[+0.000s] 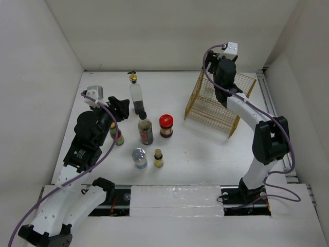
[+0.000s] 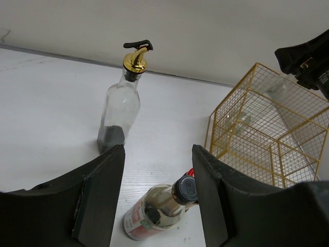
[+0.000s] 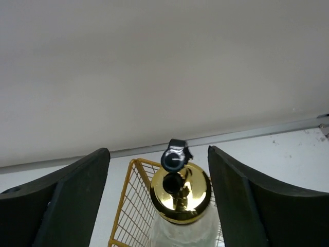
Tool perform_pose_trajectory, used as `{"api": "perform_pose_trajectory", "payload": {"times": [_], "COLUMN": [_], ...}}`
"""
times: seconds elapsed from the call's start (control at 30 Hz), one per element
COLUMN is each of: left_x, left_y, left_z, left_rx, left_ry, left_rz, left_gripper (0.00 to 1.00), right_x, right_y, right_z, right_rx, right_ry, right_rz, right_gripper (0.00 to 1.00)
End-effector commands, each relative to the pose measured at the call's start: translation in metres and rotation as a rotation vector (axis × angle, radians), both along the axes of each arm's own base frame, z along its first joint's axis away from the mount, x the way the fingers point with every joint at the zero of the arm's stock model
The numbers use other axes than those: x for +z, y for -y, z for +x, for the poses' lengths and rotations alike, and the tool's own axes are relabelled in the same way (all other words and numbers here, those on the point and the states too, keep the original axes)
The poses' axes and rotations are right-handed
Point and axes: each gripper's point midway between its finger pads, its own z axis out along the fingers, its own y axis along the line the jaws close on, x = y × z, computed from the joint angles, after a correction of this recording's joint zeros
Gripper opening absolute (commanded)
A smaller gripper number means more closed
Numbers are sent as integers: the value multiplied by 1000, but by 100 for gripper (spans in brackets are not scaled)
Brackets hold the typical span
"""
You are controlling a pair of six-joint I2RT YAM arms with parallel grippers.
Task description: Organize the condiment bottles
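Note:
Over the gold wire basket point(image 1: 205, 110) my right gripper point(image 3: 158, 153) stands open. Its fingers flank the gold cap of a tall clear bottle point(image 3: 181, 193) without touching it; the bottle stands upright in the basket. My left gripper point(image 2: 158, 149) is open and empty, hovering to the left of the dark black-capped jar point(image 2: 154, 211). A second clear gold-spouted bottle point(image 1: 135, 92) stands behind that jar. Around the dark jar point(image 1: 145, 131) stand a red-lidded jar point(image 1: 166, 125), a silver-lidded jar point(image 1: 139, 158), a small yellow bottle point(image 1: 159, 158) and a colourful-labelled bottle point(image 1: 117, 135).
White walls close the table on the left, back and right. The basket point(image 2: 257, 128) sits at the back right, near the right wall. The loose bottles cluster left of centre, beside my left arm point(image 1: 90, 136).

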Motion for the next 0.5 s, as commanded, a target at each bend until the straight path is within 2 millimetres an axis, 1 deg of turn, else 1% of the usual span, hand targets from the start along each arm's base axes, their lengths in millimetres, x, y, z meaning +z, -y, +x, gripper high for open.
{"api": "perform_pose_trajectory", "payload": {"times": [0.0,0.03,0.07,0.13,0.17,0.2,0.27,0.3,0.33,0.37,0.4,0.43,0.47], "left_x": [7,7,7,7,7,11,14,14,14,14,12,12,12], "left_y": [1,1,-2,-3,-3,-4,-5,-6,-8,-7,-8,-8,-8], "left_z": [3,3,4,5,5,4,2,2,3,3,2,2,2], "left_rx": [3,3,16,29,29,29,29,38,47,47,48,48,48], "left_ry": [30,30,30,28,28,36,46,46,46,44,36,36,36], "left_rz": [-15,-15,-14,-25,-25,-28,-33,-33,-33,-42,-38,-38,-38], "left_gripper": [51,51,51,51,51,51,51,52,52,52,52,52,52], "right_x": [82,96,97,115,113,115,115,115,104,101,98,93,79], "right_y": [1,1,-3,-9,-14,-28,-42,-61,-70,-72,-81,-94,-103], "right_z": [-23,-33,-38,-50,-54,-59,-69,-80,-86,-92,-99,-109,-117], "right_rx": [57,72,104,157,193,279,375,474,518,541,573,625,668], "right_ry": [139,157,143,162,144,142,128,117,96,84,79,68,40], "right_rz": [65,68,59,56,38,25,-1,-13,-18,-21,-22,-12,-15], "right_gripper": [84,87,90,92,92,92,92,92,92,88,83,78,62]}}
